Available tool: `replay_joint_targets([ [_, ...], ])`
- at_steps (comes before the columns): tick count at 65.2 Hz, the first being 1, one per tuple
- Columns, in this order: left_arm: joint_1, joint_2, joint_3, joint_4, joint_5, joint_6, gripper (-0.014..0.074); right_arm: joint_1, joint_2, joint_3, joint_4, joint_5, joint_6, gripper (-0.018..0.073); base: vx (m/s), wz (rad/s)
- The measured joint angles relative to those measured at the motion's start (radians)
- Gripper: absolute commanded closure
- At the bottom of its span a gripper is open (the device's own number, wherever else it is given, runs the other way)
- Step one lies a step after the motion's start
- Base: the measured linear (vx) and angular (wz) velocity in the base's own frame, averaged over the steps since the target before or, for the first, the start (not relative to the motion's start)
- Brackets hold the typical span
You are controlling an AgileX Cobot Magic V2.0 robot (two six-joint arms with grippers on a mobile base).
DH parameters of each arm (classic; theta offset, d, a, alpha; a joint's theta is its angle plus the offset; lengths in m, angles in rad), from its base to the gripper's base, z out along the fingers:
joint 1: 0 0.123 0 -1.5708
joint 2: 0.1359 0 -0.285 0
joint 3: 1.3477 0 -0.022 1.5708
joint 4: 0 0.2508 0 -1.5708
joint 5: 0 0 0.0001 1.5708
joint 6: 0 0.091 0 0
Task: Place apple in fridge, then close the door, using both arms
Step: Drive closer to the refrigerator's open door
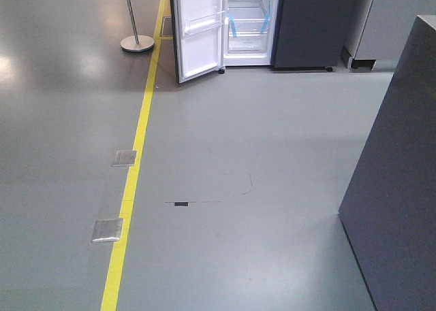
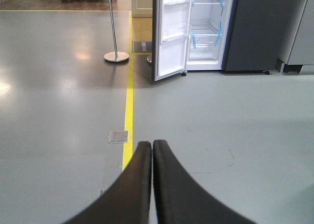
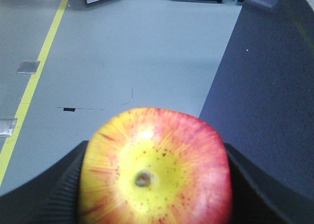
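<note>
Gripping the apple is the right claw (left claw closed); door open.

The apple hides most of my right gripper, leaving only dark ribbed pads showing at either side, and its underside runs off the wrist picture's lower edge. My left gripper shows just two fingers pressed together, their roots cut off below. The fridge and its open door lose their tops at the front view's upper edge.
</note>
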Motion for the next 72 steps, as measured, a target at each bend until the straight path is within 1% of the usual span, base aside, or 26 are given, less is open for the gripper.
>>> replay_joint_targets([
  [72, 0.0, 0.0, 0.0, 0.0, 0.0, 0.0, 0.0602, 0.0, 0.0, 0.0, 0.0, 0.0, 0.0, 0.0344, 0.15, 0.02],
])
